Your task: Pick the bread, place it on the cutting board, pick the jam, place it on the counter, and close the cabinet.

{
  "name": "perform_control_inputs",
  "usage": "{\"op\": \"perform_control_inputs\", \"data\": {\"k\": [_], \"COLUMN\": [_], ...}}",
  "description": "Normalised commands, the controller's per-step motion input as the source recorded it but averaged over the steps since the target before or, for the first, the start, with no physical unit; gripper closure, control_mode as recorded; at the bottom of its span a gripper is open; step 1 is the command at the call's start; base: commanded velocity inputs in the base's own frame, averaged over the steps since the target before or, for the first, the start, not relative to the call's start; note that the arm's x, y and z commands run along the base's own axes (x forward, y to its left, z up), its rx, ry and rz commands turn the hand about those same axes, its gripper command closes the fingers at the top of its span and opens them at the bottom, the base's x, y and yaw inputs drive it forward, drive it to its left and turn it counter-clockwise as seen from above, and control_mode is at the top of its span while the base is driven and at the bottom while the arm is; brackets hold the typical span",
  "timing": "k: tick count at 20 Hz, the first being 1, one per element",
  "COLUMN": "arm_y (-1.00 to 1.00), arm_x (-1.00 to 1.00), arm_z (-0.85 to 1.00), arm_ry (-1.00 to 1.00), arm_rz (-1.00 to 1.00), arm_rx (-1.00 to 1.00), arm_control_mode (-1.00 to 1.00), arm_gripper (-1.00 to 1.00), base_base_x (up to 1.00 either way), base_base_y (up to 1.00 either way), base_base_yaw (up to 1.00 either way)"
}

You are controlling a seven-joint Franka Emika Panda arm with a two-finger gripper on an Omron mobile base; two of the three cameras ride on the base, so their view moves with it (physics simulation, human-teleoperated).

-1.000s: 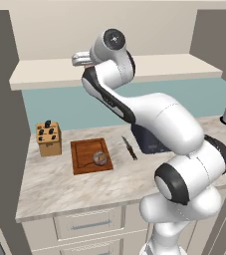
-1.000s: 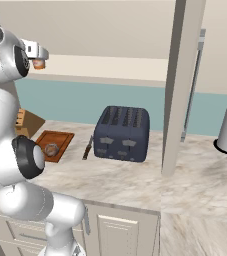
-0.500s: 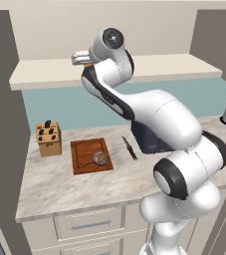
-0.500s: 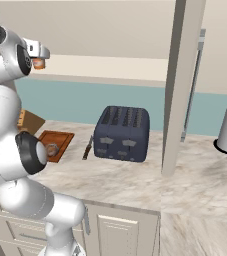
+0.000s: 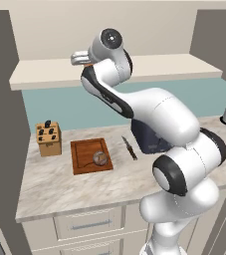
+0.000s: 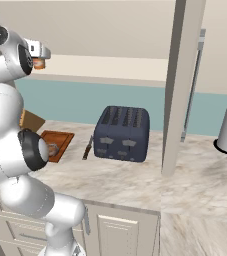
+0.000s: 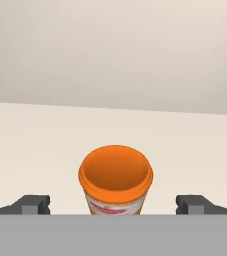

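Cream cabinet [image 5: 114, 67] shelf above desk [image 5: 59, 184], jam [image 7: 115, 180] standing upright on it, open end effector [image 7: 115, 204] fingers either side of jam, apart, bread [image 5: 100, 158] on cutting board [image 5: 82, 155] below.

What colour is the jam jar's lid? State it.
Bright orange; the jam jar shows it best in the hand view, standing on the cabinet shelf.
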Motion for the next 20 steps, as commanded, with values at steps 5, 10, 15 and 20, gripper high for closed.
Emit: {"op": "perform_control_inputs", "data": {"k": [5, 10, 15, 20], "arm_y": [0.00, 0.00, 0.01, 0.02], "arm_x": [0.01, 0.03, 0.13, 0.13], "arm_z": [-0.11, -0.06, -0.01, 0.00], "arm_ry": [0.00, 0.00, 0.00, 0.00], "arm_rz": [0.00, 0.00, 0.00, 0.00], "arm_rx": [0.00, 0.00, 0.00, 0.00], "arm_control_mode": [-1.00, -1.00, -1.00, -1.00], "arm_gripper": [-1.00, -1.00, -1.00, -1.00], "base_base_x": [0.00, 0.00, 0.00, 0.00], "base_base_y": [0.00, 0.00, 0.00, 0.00], "base_base_yaw": [0.00, 0.00, 0.00, 0.00]}}
